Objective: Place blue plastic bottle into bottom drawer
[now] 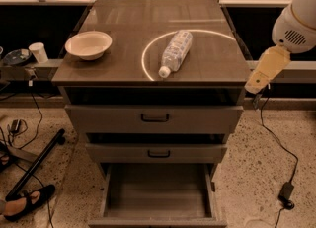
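The blue plastic bottle lies on the tabletop; the bottom drawer stands open. The claw hangs at the right; if it is open, I cannot tell.

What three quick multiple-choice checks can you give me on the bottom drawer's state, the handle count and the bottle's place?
1. The bottom drawer is: A. pulled open, B. shut, C. removed.
2. Dark drawer handles in view: A. one, B. two, C. four.
3. The blue plastic bottle is: A. inside a drawer, B. on the floor, C. lying on the cabinet top.

Answers:
1 A, its bare grey inside shows.
2 B, one on each of the upper drawers.
3 C, it lies on its side, right of the bowl, while the gripper hangs past the cabinet's right edge, apart from it.
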`<control>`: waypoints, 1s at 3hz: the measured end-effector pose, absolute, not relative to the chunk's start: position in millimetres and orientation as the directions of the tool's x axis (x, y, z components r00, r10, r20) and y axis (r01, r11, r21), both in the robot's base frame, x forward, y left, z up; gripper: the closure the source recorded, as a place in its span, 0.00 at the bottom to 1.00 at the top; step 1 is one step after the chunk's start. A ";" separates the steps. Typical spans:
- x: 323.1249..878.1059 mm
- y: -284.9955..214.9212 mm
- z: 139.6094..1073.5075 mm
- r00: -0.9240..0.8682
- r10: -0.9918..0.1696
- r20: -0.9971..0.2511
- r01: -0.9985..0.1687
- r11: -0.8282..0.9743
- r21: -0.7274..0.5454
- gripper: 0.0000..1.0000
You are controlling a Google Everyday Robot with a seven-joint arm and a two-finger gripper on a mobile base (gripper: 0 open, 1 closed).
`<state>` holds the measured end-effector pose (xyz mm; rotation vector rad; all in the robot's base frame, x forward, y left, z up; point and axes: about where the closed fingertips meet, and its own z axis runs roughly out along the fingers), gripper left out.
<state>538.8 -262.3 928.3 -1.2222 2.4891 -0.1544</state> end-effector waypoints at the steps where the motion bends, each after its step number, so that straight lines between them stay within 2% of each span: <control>1: 538.8 -262.3 928.3 -0.560 -0.783 -0.272 -0.743 0.619 -0.253 0.00; 2: 542.6 -262.0 927.0 -0.602 -0.742 -0.294 -0.699 0.668 -0.254 0.00; 3: 554.9 -264.6 923.5 -0.687 -0.639 -0.346 -0.570 0.769 -0.289 0.00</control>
